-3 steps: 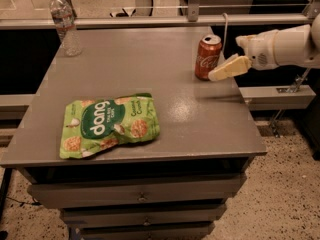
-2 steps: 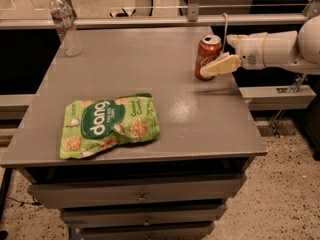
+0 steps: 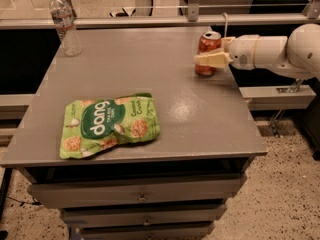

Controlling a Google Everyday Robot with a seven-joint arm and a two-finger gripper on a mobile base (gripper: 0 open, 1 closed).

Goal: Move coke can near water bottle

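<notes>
The coke can [image 3: 209, 43], red-orange with a silver top, stands upright near the right edge of the grey table [image 3: 150, 74]. My gripper [image 3: 206, 59] reaches in from the right, level with the can's middle, and its cream tip crosses the front of the can. The water bottle [image 3: 63, 23], clear with a white cap and a pale label, stands upright at the far left corner of the table, far from the can.
A green "dang" snack bag [image 3: 107, 124] lies flat on the front left of the table. Drawers [image 3: 140, 196] sit under the table top. A rail [image 3: 165, 20] runs behind the far edge. A lower shelf [image 3: 280, 96] is to the right.
My gripper has moved left and levelled out, from beside the can's right side to across its front. The can has shifted slightly toward the back; the bottle and bag have not moved.
</notes>
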